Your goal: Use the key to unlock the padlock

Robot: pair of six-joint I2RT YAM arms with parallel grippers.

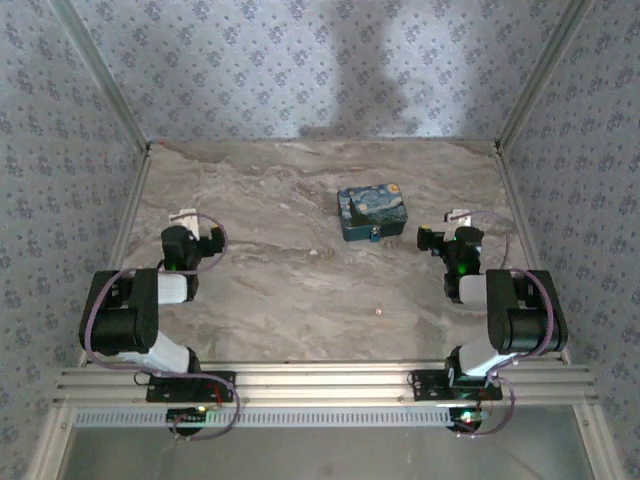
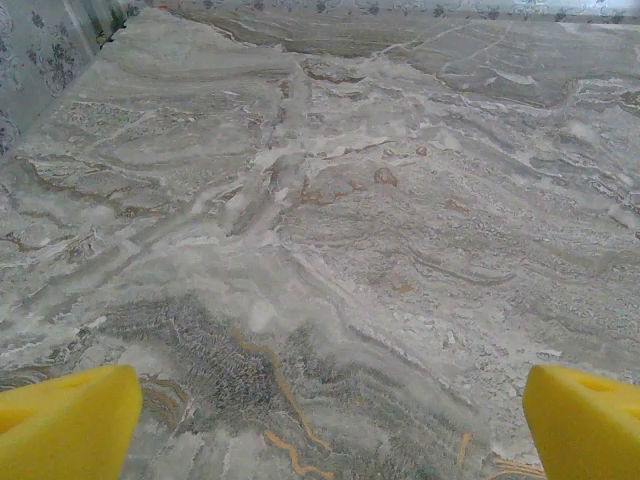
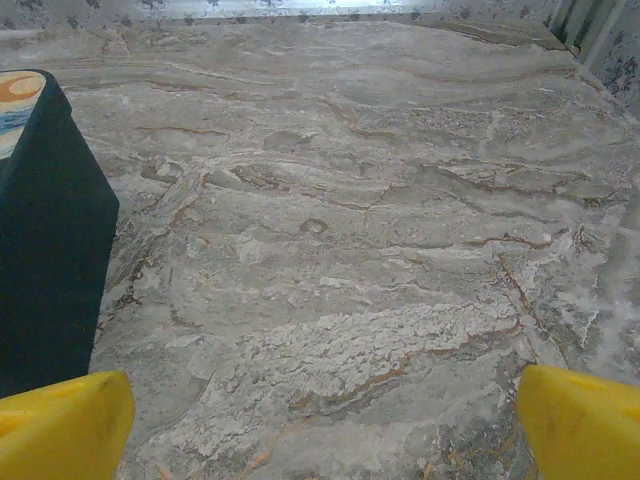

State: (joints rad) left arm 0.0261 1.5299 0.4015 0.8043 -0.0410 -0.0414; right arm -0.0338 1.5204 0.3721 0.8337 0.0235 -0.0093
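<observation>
Left gripper [image 2: 325, 425] jaws wide apart, empty | right gripper [image 3: 325, 425] same, beside box [image 3: 45, 230] | padlock [image 1: 372, 238] at box's near side | key [image 1: 378, 312] loose on table [image 1: 280, 290], well apart from both grippers | 0 steps done: key pickup, insertion and turn all left

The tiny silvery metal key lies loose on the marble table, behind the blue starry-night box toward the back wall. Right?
No. The top external view shows the tiny silvery metal key loose on the marble table, but in front of the blue starry-night box, on its near side.
</observation>
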